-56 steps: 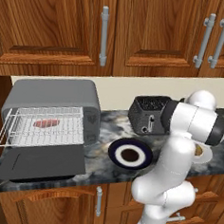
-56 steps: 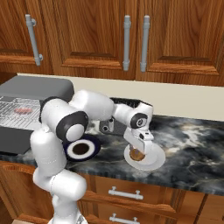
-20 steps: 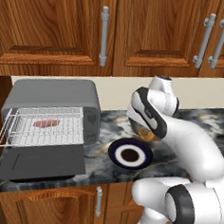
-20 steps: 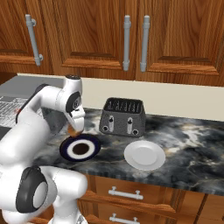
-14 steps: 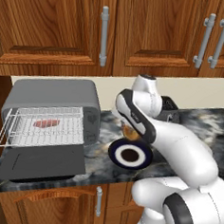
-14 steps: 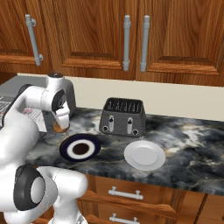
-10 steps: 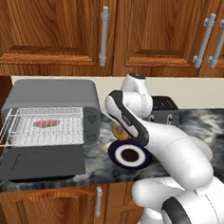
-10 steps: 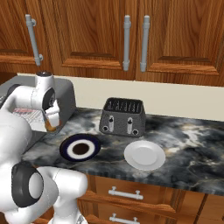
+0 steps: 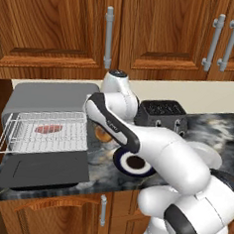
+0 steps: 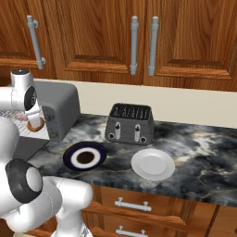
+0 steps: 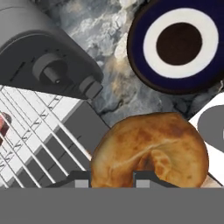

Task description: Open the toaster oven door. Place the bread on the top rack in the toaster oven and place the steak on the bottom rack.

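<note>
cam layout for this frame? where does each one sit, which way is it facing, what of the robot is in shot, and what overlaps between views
Left base view: behind the arm to its left, looking forward and down at the toaster oven; arm rises from lower right.
Right base view: behind to its right, facing the black toaster and white plate; arm at left edge.
Hand view: on the hand, looking along the tool shut on the bread.
Shared: bread, oven, blue-rimmed plate.

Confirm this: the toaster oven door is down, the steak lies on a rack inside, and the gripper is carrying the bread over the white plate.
One detail is wrong. The bread is in the gripper beside the toaster oven, not over the white plate, which lies bare in front of the black toaster, as the right base view shows. The toaster oven door is down and the steak lies on a rack.
</note>
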